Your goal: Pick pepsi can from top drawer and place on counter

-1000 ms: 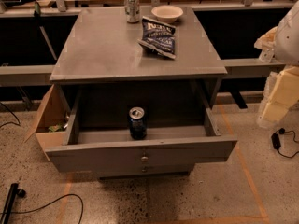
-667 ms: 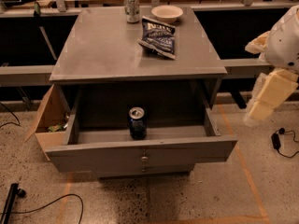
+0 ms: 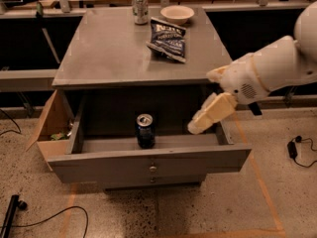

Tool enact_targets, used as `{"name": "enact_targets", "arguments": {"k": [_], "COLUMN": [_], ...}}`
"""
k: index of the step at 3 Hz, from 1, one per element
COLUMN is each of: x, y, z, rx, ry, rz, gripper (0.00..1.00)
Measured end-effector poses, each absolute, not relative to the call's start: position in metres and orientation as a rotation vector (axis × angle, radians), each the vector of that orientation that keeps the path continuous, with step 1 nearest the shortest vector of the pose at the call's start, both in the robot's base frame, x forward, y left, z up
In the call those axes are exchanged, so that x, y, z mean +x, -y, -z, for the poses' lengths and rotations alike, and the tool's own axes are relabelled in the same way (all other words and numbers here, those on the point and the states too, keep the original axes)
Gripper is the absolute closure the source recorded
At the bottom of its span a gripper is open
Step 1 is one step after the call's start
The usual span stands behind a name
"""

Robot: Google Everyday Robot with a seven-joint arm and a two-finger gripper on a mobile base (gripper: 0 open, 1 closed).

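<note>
The pepsi can (image 3: 145,131) stands upright in the open top drawer (image 3: 148,163), a little left of its middle, near the front panel. The drawer is pulled far out under the counter (image 3: 119,48). My gripper (image 3: 195,128) hangs on the white arm over the right part of the drawer, pointing down and left, well to the right of the can and apart from it. It holds nothing that I can see.
On the counter stand a silver-and-pale can (image 3: 140,7), a white bowl (image 3: 177,14) and a blue chip bag (image 3: 168,38) at the back. A cardboard box (image 3: 52,128) sits left of the cabinet. A lower drawer knob (image 3: 152,180) shows below. Cables lie on the floor.
My arm has swung in from the right edge, leftward and down, so the gripper now hangs over the drawer's right side. The can has not moved.
</note>
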State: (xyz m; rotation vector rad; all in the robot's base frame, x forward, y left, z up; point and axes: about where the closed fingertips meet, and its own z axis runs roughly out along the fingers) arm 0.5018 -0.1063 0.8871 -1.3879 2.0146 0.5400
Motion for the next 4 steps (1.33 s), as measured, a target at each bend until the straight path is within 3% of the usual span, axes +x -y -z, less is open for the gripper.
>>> {"name": "enact_targets", "arguments": {"k": [3, 4], "x": [0.581, 0.583], "y": [-0.037, -0.055], "z": [-0.791, -0.758], "rx": [-1.087, -1.048], "ry": [-1.810, -1.837], "rz": [-0.781, -0.811], "gripper": [0.00, 0.00]}}
